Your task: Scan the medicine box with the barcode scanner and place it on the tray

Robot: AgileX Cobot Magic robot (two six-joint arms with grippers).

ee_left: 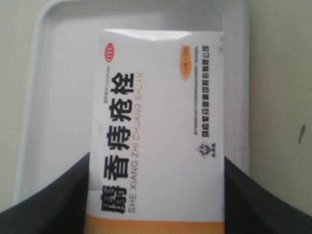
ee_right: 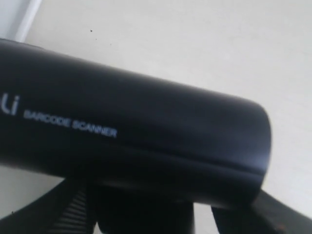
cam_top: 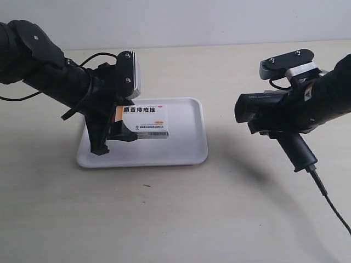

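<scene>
Closest to the lens, one barcode scanner sat clamped in the right claw, raised off the counter. The left claw gripped one medicine box by its orange end, directly over one tray. Judging by this, the scan seemed over and only the release remained.

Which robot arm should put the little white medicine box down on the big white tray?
The left arm, most likely. Its gripper already clamps the small white cardboard medicine box right above the flat white plastic tray. The right gripper is busy holding the black pistol-shaped barcode scanner, off beside the tray.
</scene>
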